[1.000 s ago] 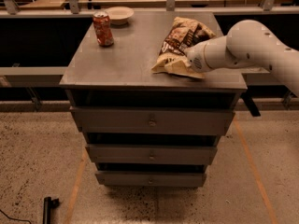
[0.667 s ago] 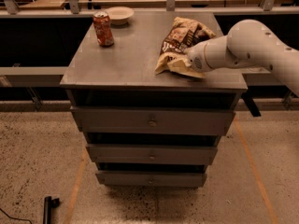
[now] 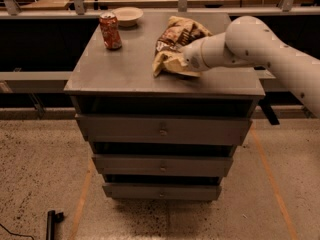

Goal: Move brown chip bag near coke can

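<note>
A grey drawer cabinet (image 3: 161, 130) stands on a speckled floor (image 3: 40, 174). On its flat top, right of centre, lies the chip bag (image 3: 174, 38), crumpled, its tan end toward the front edge. A white arm (image 3: 250, 44) reaches in from the right, and its gripper (image 3: 184, 60) is pressed against the bag's near right side; it holds the bag. The can (image 3: 110, 31) stands upright at the far left, well apart from the bag. A pale bowl (image 3: 128, 15) sits just behind the can.

Dim warm light from above; soft shadow under gripper (image 3: 186, 60) at brown chip bag (image 3: 175, 38).
</note>
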Available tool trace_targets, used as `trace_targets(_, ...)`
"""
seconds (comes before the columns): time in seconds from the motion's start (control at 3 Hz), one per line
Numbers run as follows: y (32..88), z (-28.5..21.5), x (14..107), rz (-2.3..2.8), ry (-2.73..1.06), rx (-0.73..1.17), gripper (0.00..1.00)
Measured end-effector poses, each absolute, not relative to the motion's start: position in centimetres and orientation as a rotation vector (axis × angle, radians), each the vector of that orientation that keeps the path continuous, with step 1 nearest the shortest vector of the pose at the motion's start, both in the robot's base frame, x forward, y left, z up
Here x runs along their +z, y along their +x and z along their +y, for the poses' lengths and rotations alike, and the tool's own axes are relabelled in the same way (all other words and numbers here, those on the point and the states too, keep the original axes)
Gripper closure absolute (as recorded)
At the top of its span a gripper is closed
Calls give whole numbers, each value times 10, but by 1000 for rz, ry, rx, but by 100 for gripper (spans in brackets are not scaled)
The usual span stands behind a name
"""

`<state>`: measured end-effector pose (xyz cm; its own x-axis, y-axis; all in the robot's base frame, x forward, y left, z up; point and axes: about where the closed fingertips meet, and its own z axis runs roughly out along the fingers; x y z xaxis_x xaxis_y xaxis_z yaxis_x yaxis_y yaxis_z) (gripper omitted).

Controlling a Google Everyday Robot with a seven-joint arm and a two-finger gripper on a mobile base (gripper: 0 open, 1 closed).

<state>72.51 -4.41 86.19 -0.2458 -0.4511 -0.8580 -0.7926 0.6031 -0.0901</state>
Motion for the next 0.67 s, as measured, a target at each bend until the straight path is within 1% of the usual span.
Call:
trace_targets(0.33, 736, 15, 890, 1740, -1086, 528, 100)
trace_targets(0.67, 741, 53, 908, 1653, -1139, 576, 100)
